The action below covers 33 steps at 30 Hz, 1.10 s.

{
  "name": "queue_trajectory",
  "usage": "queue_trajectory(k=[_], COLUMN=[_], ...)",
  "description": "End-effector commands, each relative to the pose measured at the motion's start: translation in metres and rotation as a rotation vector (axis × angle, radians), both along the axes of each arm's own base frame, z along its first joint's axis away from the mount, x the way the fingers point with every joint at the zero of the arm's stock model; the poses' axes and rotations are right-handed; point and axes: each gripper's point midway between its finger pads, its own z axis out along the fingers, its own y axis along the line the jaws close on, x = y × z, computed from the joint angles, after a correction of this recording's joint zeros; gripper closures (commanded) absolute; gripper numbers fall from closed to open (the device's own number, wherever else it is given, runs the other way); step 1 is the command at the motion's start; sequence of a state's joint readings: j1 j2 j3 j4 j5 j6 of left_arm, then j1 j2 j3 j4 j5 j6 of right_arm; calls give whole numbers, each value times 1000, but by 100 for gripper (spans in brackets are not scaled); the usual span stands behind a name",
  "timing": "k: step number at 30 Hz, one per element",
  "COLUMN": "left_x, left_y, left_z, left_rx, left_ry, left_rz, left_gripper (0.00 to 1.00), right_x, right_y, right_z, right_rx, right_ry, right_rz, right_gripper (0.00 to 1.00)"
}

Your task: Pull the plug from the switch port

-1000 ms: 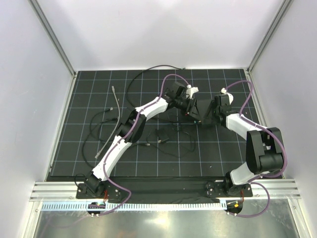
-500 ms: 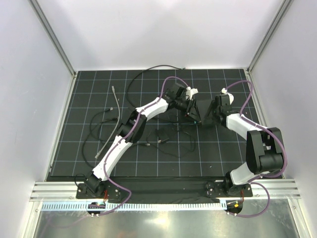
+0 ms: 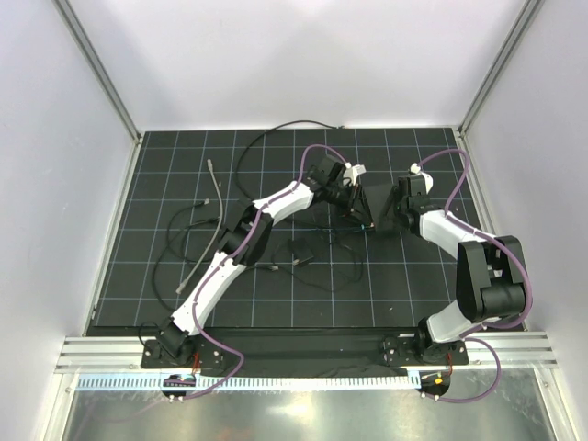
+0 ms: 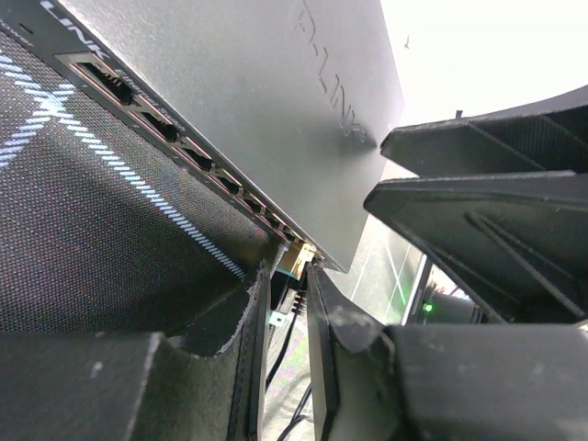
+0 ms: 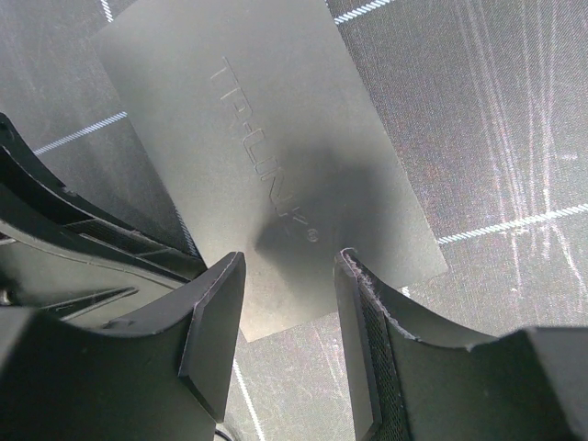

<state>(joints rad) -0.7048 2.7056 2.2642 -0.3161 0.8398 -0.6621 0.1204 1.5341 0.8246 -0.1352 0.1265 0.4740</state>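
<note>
White arms, purple cables, perhaps mesh-padded fingers

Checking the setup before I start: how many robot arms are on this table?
2. The left arm reaches the switch from the left, the right arm from the right. None seem hidden.

Lab test cell (white walls, gridded mat).

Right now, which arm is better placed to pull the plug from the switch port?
Left. The left gripper has a finger either side of the plug at the end of the port row on the switch. The right gripper sits over the switch's plain top, with no ports in view.
</note>
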Motion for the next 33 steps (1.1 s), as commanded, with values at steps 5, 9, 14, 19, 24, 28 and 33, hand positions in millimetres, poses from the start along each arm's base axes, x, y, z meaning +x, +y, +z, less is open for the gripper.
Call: queue_trajectory(k=[5,9,14,19,24,28,33], left_x=[-6,-9,-5,-8,-10,-13,-18], left_y=[16,32,53,69,87,98,100], left_z=[-62,-67,-66,-64,-68,-75,-82], left_rx=[215,310,436,536,637,689,707], left_ry=[72,48,-38,-76,-97,-104,-93], left_rz=[88,91,94,79,49,30,16], left_gripper=[100,100,100,100,100,100,100], right_x=[9,10,11,11,12,13,13], right_y=[-1,4,8,9,7,9,9], right_z=[0,-8,-13,-20,-28,-35,-36], right_rx=[2,18,22,19,8,15,18], right_ry=[-21,-4,7,22,39,59,66], right_rz=[-2,12,29,33,22,20,21], right_gripper=[49,49,49,49,49,49,49])
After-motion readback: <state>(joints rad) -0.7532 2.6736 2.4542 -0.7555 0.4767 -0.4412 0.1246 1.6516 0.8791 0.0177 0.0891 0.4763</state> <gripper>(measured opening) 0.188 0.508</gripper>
